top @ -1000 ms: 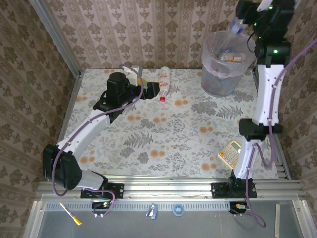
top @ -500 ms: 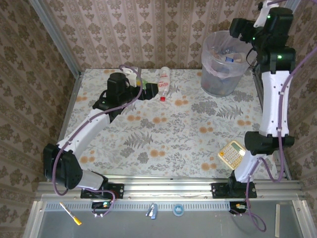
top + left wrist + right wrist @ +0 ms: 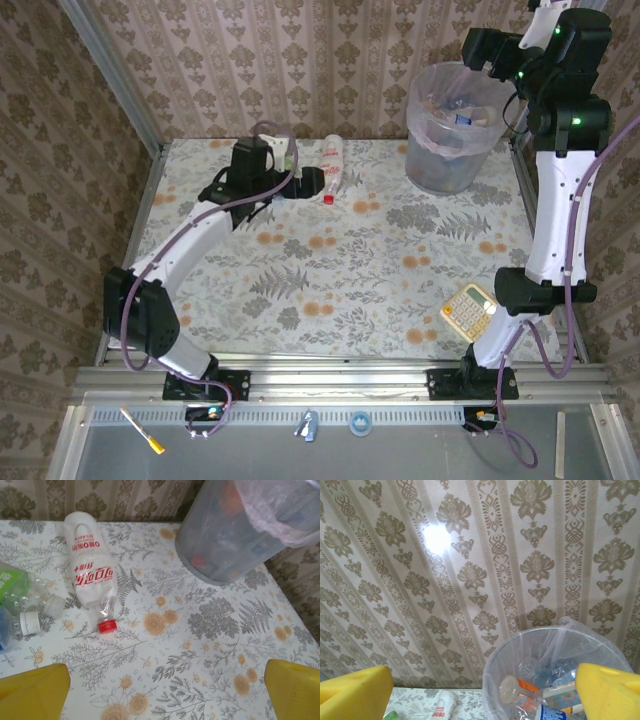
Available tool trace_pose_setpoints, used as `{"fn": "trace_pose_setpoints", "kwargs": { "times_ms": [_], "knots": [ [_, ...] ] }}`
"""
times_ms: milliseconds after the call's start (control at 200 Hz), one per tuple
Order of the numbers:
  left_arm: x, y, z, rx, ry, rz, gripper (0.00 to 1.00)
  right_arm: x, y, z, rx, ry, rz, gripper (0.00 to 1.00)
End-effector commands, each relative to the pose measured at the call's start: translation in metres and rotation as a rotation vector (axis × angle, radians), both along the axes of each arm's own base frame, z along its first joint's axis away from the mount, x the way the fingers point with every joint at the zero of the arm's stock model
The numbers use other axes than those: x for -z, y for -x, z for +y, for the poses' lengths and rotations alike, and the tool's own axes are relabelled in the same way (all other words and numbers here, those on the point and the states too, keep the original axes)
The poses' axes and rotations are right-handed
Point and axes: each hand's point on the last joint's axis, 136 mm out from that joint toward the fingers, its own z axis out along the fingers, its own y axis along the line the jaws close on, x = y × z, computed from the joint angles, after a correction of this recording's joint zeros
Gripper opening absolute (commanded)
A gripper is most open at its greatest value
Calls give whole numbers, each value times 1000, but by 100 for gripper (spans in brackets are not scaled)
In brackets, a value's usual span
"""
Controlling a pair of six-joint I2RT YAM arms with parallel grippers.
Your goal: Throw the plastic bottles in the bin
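Note:
A white plastic bottle with red lettering and a red cap lies at the back of the table, also in the left wrist view. A green-labelled bottle and a blue one lie to its left. My left gripper hovers open just short of them, its yellow pads wide apart over bare table. The translucent bin stands at the back right with several bottles inside. My right gripper hangs open above the bin's rim, holding nothing.
A beige calculator lies near the right arm's base. Patterned walls close in the table at the back and both sides. The bin's wall rises at the right of the left wrist view.
My right gripper opened over the bin and the bottle it held dropped in; the arm then sank slightly. My left arm sank slightly near the bottles at the back.

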Motion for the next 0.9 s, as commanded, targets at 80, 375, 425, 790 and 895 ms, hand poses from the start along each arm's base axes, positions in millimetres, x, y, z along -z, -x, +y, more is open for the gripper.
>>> {"fn": "trace_pose_setpoints", "kwargs": {
  "times_ms": [80,375,425,790,895],
  "knots": [
    [22,1,-2,2,-124,92,96,-2,15,14,-65,-6,13,95],
    [62,-12,-9,-45,-264,247,83,-3,29,31,-148,-12,18,100],
    [69,-16,-11,-56,-274,269,82,-2,32,36,-172,-21,21,100],
    [136,-52,-40,-84,-338,375,73,9,50,51,-230,-39,49,100],
    [152,-60,-44,-109,-341,402,71,14,54,52,-236,-45,63,100]
  ]
}}
